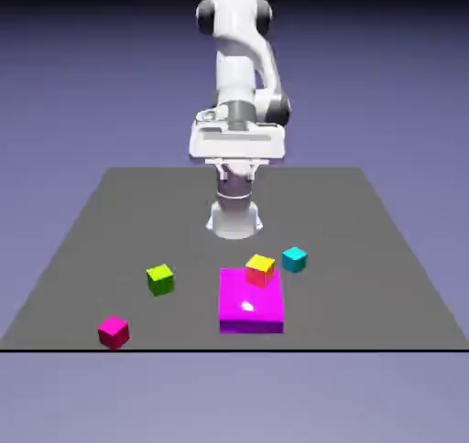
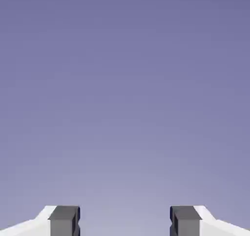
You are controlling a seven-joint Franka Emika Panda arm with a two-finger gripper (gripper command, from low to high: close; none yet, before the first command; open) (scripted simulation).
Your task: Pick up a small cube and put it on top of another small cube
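Observation:
Several small cubes lie on the grey table [image 1: 110, 212]: a cyan cube [image 1: 294, 259], a green cube [image 1: 160, 278] and a pink-red cube [image 1: 114, 331]. A yellow cube lies on a magenta block. My gripper [image 1: 237, 164] hangs high above the table near the robot's base, well back from all the cubes. In the hand view the gripper [image 2: 125, 221] is open, its grey fingertips [image 2: 64, 220] far apart with nothing between them. That view shows only the backdrop, with no cube in it.
A larger magenta block [image 1: 250, 311] sits near the table's front edge. The yellow cube stands on it, near its far right corner. The cyan cube is just to the exterior view's right of the yellow one.

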